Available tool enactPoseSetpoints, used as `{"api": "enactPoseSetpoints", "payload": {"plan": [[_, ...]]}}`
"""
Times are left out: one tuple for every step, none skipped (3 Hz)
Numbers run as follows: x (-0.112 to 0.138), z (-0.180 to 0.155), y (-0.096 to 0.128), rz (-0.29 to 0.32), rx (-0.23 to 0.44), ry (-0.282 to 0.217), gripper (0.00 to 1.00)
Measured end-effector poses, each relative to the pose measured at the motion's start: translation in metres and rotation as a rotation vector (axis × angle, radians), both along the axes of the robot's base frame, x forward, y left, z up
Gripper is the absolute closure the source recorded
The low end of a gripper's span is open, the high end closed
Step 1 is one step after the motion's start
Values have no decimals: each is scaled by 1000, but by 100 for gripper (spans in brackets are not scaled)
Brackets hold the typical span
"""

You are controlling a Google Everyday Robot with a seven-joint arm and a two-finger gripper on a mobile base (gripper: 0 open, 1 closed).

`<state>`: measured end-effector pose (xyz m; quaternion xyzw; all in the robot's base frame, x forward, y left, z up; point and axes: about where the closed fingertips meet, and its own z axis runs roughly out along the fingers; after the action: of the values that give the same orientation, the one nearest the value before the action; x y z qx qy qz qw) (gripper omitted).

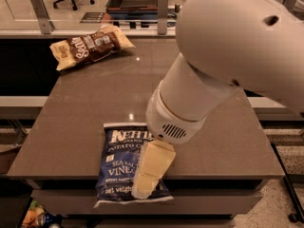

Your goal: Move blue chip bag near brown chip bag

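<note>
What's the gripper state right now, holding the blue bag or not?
Gripper: over the right half of the blue chip bag at the table's near edge; open, closed or holding cannot be told.

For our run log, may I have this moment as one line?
gripper over glossy dark-blue chip bag | brown-and-tan chip bag far-left
</note>
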<state>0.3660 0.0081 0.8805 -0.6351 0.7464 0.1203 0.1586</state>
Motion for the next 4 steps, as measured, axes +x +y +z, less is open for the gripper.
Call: {"api": "enactPoseSetpoints", "payload": {"plan": [[1,-10,12,6,-2,3,0],[5,-28,25,-1,-41,8,0],[10,-46,34,-16,-123,1,0],[13,-45,32,-32,-134,-11,18]]}}
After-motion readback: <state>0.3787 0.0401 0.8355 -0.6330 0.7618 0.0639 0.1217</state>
